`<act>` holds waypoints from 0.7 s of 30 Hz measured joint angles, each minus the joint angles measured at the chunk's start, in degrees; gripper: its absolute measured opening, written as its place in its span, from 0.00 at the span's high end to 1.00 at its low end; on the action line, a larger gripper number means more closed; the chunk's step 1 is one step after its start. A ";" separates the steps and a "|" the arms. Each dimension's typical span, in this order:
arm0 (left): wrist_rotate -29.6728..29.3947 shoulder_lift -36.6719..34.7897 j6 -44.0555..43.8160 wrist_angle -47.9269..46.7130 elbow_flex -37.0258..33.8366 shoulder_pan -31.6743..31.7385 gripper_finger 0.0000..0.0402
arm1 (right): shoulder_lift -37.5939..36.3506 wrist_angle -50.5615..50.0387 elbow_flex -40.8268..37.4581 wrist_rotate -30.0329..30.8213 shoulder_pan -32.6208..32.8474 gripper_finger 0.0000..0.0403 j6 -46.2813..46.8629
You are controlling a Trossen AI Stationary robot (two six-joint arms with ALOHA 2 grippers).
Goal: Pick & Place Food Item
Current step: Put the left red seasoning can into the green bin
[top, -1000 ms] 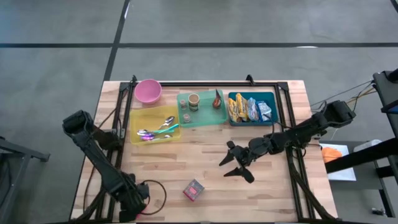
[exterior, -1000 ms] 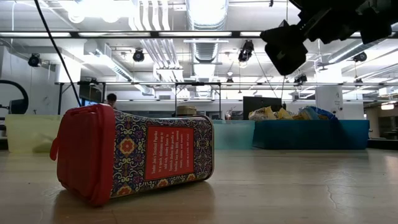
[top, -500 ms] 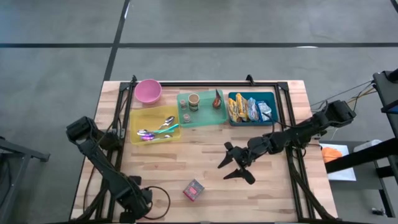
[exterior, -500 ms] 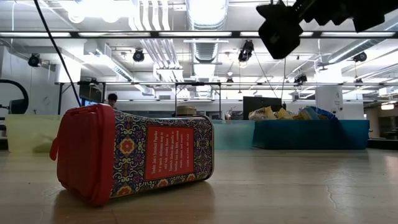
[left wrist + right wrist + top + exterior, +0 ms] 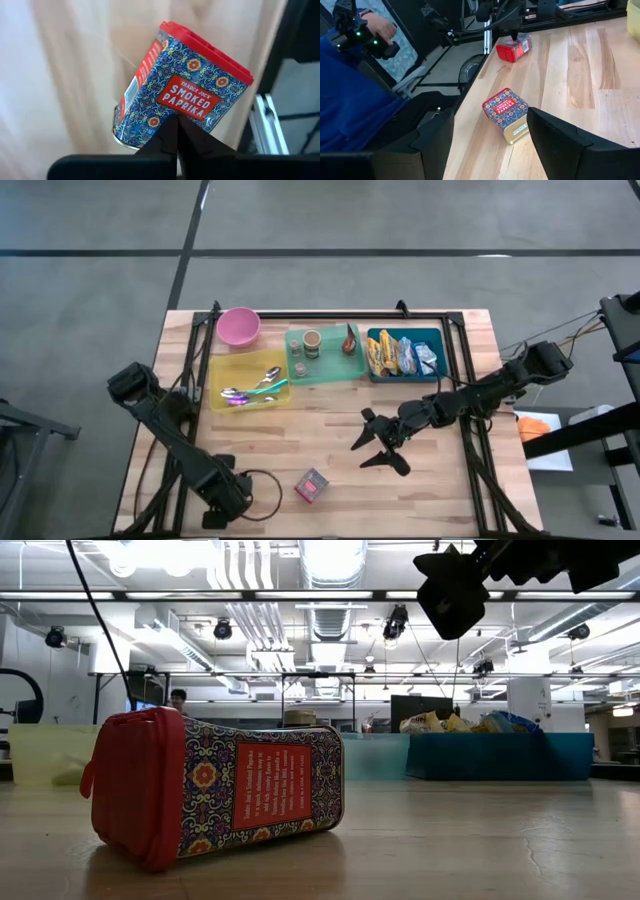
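1. Right now we see the paprika tin (image 5: 312, 485) lying on its side on the bare wood of the worktop (image 5: 300, 430), near the front edge, red lid (image 5: 135, 785) pointing sideways. It sits apart from everything else, so either arm can reach it without nudging other items.

2. Our left jaws (image 5: 226, 498) are clenched tight on nothing and move low at the front left corner, just beside the tin but not touching it. In the left wrist view the closed fingertips (image 5: 172, 137) point straight at the tin's label, so we judge this arm is moving in on the tin for a grab.

3. Our right jaws (image 5: 380, 448) stand spread and empty above the middle of the worktop, well apart from the tin. The right wrist view frames the tin between the two fingers (image 5: 560, 142), but the hand is tilted and still, not lining up for a descent.

4. Along the back sit a pink bowl (image 5: 239, 326), a yellow tray (image 5: 250, 386) of spoons, a green tray (image 5: 325, 352) of small jars and a blue bin (image 5: 404, 352) of snack packets; one of these is probably where the tin belongs, though we cannot tell which.
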 joint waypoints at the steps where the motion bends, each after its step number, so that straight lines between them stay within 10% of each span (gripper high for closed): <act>1: -0.40 0.00 0.73 -0.30 0.04 0.65 0.99 | 0.00 -0.01 0.00 0.00 0.00 0.38 0.07; 21: -12.02 -6.01 9.10 -3.40 -0.54 9.68 1.00 | 0.00 -0.01 -0.02 0.04 0.00 0.38 -0.09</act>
